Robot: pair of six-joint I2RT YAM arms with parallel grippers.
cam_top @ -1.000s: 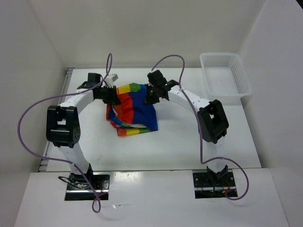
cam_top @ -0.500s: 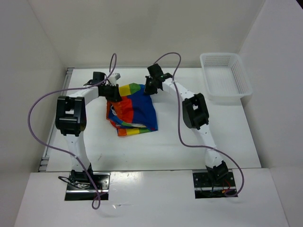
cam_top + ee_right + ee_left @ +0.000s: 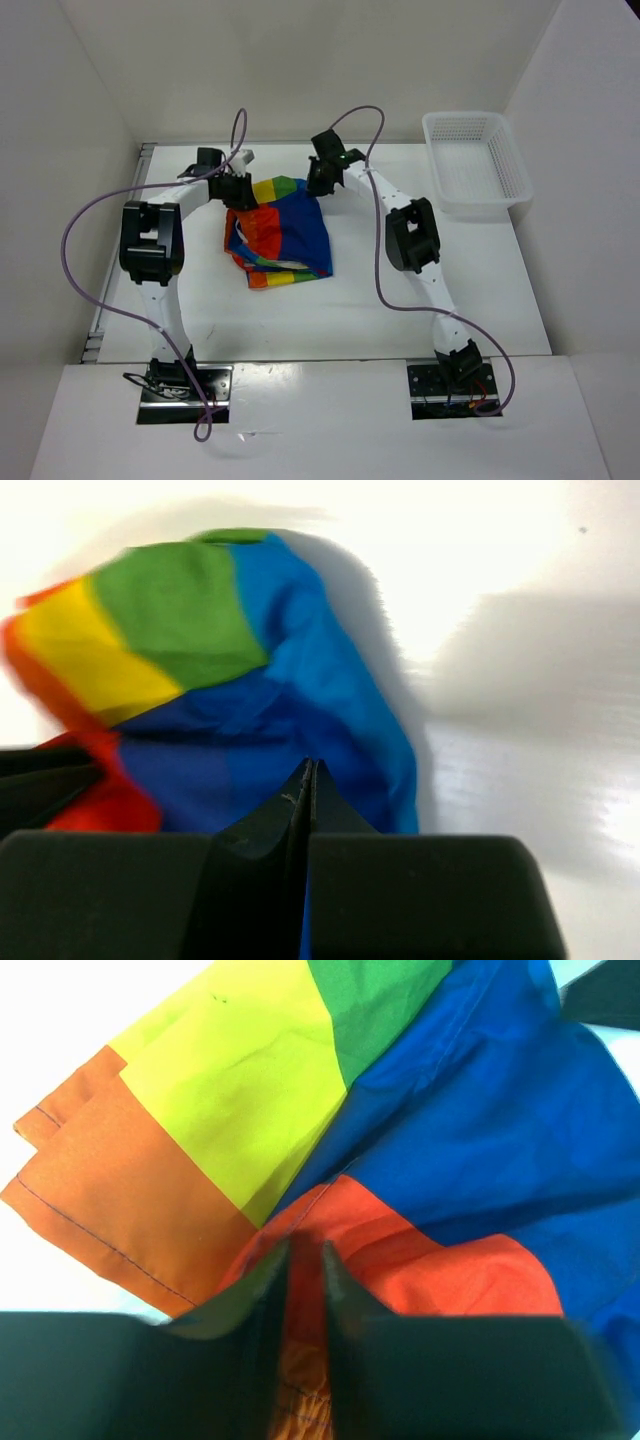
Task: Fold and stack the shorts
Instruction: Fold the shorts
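Now the shorts (image 3: pixel 280 232) are seen bunched on the desk (image 3: pixel 400 300), left of centre and toward its far edge. Red-orange cloth is being released by the slightly open left gripper (image 3: pixel 236 188), blue cloth is pinched by the right gripper (image 3: pixel 320 185). The held edge runs left to right, with the rest trailing nearward. Since a second ago, both grippers have been carried farther.

One pair of shorts (image 3: pixel 285 235), one white mesh basket (image 3: pixel 470 115), two grippers (left gripper (image 3: pixel 305 1255), right gripper (image 3: pixel 306 772))
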